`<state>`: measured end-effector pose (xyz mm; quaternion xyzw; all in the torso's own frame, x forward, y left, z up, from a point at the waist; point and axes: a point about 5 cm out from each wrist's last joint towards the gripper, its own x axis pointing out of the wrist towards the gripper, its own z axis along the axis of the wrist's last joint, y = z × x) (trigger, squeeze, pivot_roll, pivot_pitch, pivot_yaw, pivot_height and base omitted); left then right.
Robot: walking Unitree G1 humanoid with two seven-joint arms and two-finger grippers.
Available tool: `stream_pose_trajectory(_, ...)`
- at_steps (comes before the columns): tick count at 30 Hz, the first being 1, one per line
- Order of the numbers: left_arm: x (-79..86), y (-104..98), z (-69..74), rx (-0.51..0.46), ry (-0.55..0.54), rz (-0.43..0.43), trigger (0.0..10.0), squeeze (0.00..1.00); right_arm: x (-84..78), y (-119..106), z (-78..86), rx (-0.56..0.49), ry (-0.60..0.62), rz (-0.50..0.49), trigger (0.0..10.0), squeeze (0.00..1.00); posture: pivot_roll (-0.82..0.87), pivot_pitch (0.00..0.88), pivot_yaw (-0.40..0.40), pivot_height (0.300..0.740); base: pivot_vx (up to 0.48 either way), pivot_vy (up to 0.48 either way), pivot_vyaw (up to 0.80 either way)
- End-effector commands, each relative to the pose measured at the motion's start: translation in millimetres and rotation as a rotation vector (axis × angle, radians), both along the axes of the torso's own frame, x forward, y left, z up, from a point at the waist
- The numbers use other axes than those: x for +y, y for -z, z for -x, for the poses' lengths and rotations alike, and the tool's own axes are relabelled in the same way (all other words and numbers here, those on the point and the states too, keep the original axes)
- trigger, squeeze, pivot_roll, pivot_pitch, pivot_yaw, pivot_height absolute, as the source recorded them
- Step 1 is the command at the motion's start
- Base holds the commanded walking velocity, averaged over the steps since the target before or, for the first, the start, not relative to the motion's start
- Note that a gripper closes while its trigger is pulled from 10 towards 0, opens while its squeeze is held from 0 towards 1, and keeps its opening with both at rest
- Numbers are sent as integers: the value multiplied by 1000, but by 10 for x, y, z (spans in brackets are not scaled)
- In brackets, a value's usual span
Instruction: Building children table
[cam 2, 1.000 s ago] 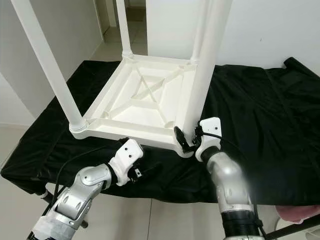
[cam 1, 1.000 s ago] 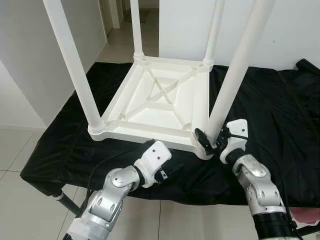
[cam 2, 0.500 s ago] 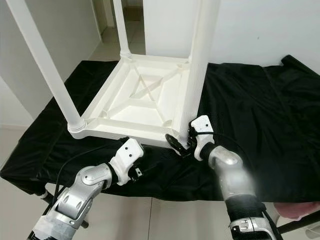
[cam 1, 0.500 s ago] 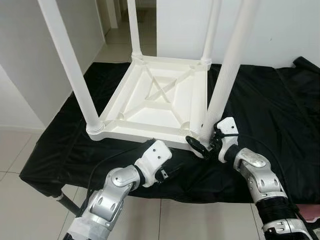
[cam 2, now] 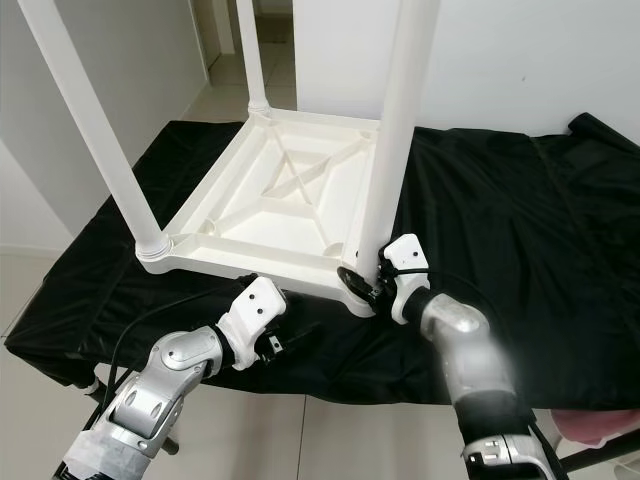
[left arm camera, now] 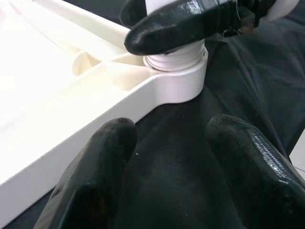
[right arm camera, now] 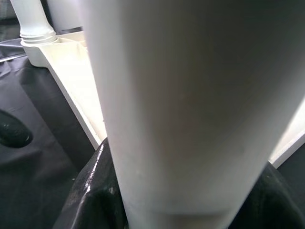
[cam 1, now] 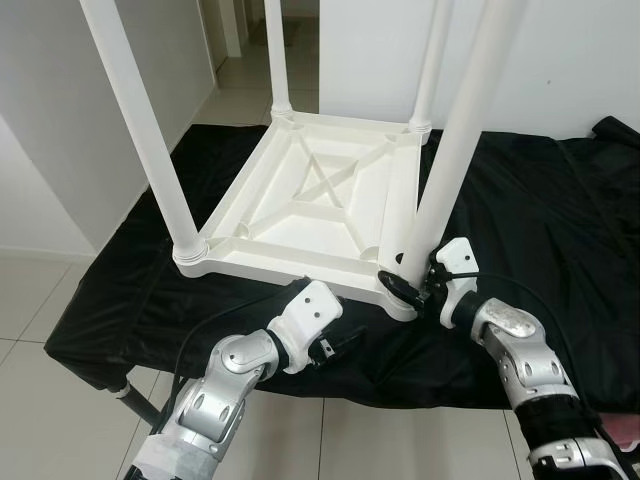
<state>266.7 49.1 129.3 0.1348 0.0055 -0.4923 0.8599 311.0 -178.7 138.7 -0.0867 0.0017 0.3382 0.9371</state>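
— On the black cloth-covered bench [cam 1: 560, 220] we've got the white plastic children's table [cam 1: 320, 200] lying upside down, underside ribs showing, and all four white tubular legs standing up from its corners. How's the near-right one looking?

— That's where we're working! Our right gripper [cam 1: 410, 287] is wrapped around the near-right white leg [cam 1: 455, 150] right at its base, both black fingers [right arm camera: 102, 191] pinching the tube just above the ribbed collar [left arm camera: 175, 59] where it meets the corner socket.

— And our left gripper?

— Our left gripper [left arm camera: 167, 157] hovers just off the table's near edge, fingers spread with nothing between them, only dark cloth beneath. It's pointing toward that same corner, not touching the frame.

— So how far along are we?

— Well along, we'd judge. Four legs are up; the far-left leg [cam 1: 277, 55], far-right leg [cam 1: 432, 60] and near-left leg [cam 1: 145, 130] all look seated in their sockets. This last one seems to be in its final tightening. After that, we reckon we only have to flip the table onto its feet.
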Motion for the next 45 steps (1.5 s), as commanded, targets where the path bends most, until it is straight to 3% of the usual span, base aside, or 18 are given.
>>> stream_pose_trajectory(1,25,-7,-45,-28,-71,-3,10000,0,42,103,45,52,-15,-12,10000,0,-17,6,41,740,0,0,0)
stream_pose_trajectory(7,17,3,-45,-36,-85,-7,10000,0,17,97,90,43,51,-49,10000,0,-21,5,37,740,0,0,0)
stream_pose_trajectory(13,30,27,-61,-27,-98,-23,10000,0,16,110,222,-7,323,-137,10000,0,-28,11,48,740,0,0,0)
stream_pose_trajectory(17,30,26,-65,-27,-99,-28,10000,0,6,113,240,-9,373,-153,10000,0,-41,5,51,740,0,0,0)
stream_pose_trajectory(18,41,27,-74,-28,-100,-26,10000,0,12,119,270,-12,456,-176,10000,0,-42,4,49,740,0,0,0)
stream_pose_trajectory(21,41,27,-74,-28,-100,-26,10000,0,12,119,270,-12,456,-176,10000,0,-42,4,49,740,0,0,0)
stream_pose_trajectory(22,52,27,-99,-30,-104,-28,10000,0,28,132,300,-17,551,-206,10000,0,-45,7,46,740,0,0,0)
stream_pose_trajectory(23,52,27,-99,-30,-104,-28,10000,0,28,132,300,-17,551,-206,10000,0,-45,7,46,740,0,0,0)
stream_pose_trajectory(24,47,8,-120,-34,-106,-18,10000,0,83,172,345,-5,675,-222,10000,0,-52,9,49,740,0,0,0)
stream_pose_trajectory(25,47,8,-120,-34,-106,-18,10000,0,83,172,345,-5,675,-222,10000,0,-52,9,49,740,0,0,0)
stream_pose_trajectory(26,44,0,-125,-43,-103,-15,10000,0,140,212,387,9,784,-232,10000,0,-56,4,48,740,0,0,0)
stream_pose_trajectory(28,39,-8,-130,-45,-104,-10,10000,0,190,231,410,19,839,-229,10000,0,-56,0,47,740,0,0,0)
stream_pose_trajectory(40,1,-37,-118,-47,-93,9,10000,0,299,215,441,23,865,-248,10000,0,-57,0,56,740,0,0,0)
stream_pose_trajectory(41,14,-26,-116,-44,-90,6,10000,0,308,205,439,20,858,-253,10000,90,-58,0,57,740,0,0,0)
stream_pose_trajectory(43,23,-14,-118,-41,-89,4,10000,0,312,198,436,20,854,-256,10000,90,-59,1,56,740,0,0,0)
stream_pose_trajectory(44,25,-7,-111,-34,-84,6,10000,0,308,178,445,12,844,-260,10000,1000,-56,0,52,740,0,0,0)
stream_pose_trajectory(45,25,-7,-111,-34,-84,6,10000,0,308,178,445,12,844,-260,10000,1000,-56,0,52,740,0,0,0)
